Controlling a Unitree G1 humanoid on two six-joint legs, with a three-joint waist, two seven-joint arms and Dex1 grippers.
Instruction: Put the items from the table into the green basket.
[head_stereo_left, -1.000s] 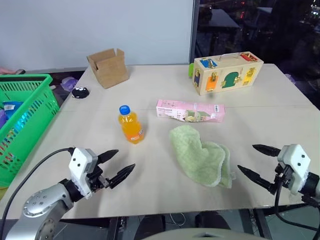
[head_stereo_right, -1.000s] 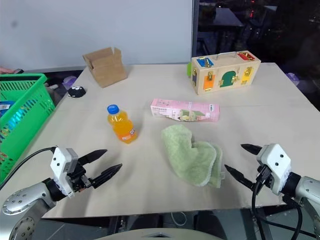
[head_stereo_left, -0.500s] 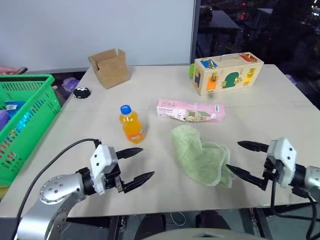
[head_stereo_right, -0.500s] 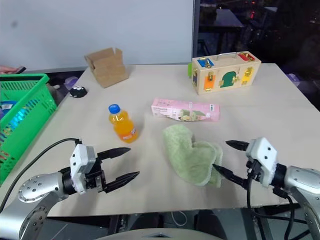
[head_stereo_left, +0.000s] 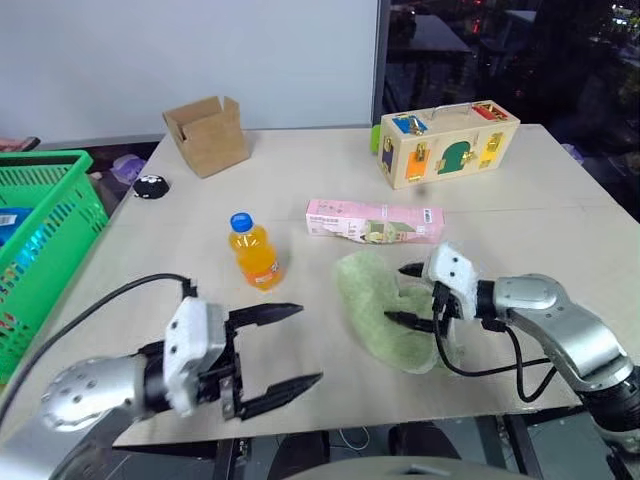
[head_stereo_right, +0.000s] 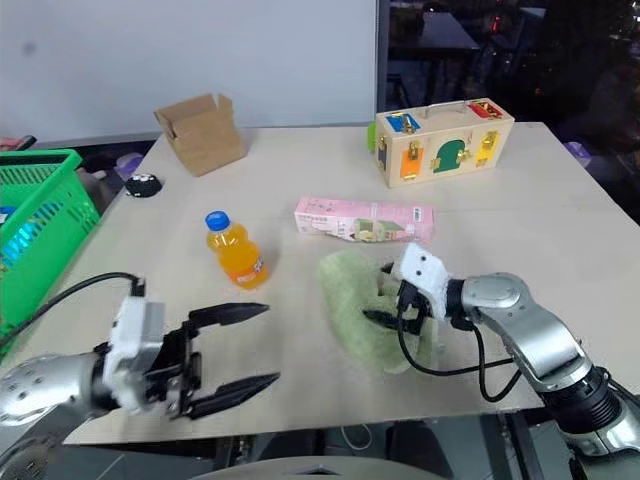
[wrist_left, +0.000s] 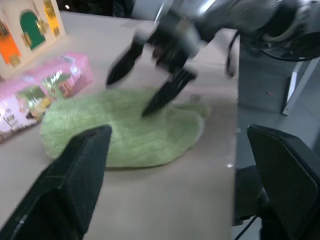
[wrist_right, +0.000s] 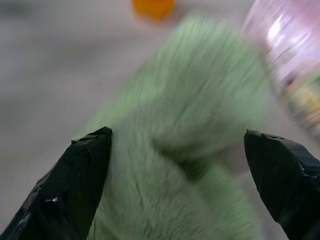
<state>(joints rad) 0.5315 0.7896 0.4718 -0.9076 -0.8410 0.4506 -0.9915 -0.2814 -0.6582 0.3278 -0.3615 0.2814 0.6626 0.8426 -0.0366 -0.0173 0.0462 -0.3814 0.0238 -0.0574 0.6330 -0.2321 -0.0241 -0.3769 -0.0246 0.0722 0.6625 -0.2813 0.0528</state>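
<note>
The orange-drink bottle (head_stereo_left: 251, 250) with a blue cap stands upright on the table (head_stereo_left: 300, 170). To its right lies the pink carton (head_stereo_left: 374, 221), and the pale-green cloth (head_stereo_left: 380, 312) sits in front of the carton. My right gripper (head_stereo_left: 395, 293) is open, low over the cloth's middle, with one finger on each side of a fold; the right wrist view has the cloth (wrist_right: 190, 125) between its fingers (wrist_right: 80, 180). My left gripper (head_stereo_left: 310, 343) is open and empty, raised over the table's front edge, in front of the bottle. The green basket (head_stereo_left: 40, 250) stands off the table's left side.
An open cardboard box (head_stereo_left: 208, 133) and a wooden toy box (head_stereo_left: 445, 143) with coloured doors stand at the back of the table. A small black object (head_stereo_left: 148, 185) lies near the left edge. The basket holds a blue packet (head_stereo_left: 10, 216).
My right gripper has swung left from the table's right front corner onto the cloth. My left gripper has risen and moved right. Both stayed open.
</note>
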